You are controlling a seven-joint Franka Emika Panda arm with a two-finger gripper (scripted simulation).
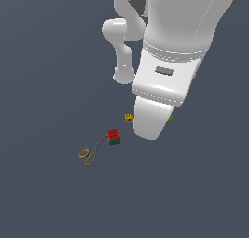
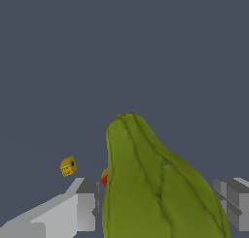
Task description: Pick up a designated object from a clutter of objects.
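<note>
Filling most of the wrist view, an olive-green pear-shaped lump (image 2: pixel 155 183) sits between the two grey fingers (image 2: pixel 85 205) of the gripper (image 2: pixel 160 205). One finger lies close against one flank of the pear; the other finger stands just off the opposite flank, so whether the pear is truly clamped cannot be told. Beyond it, a small yellow dotted cube (image 2: pixel 68 166) rests on the dark grey floor (image 2: pixel 121 47), and a sliver of red (image 2: pixel 104 178) peeks out beside the pear.

In the exterior view, the white robot arm (image 1: pixel 168 62) hides nearly all of the pear; only a green sliver (image 1: pixel 170 118) shows at its edge. The yellow cube (image 1: pixel 129 117) lies just beside the arm. Nearby sits a red-and-green cube (image 1: pixel 113 136), with thin orange-handled scissors (image 1: pixel 90 153) next to it.
</note>
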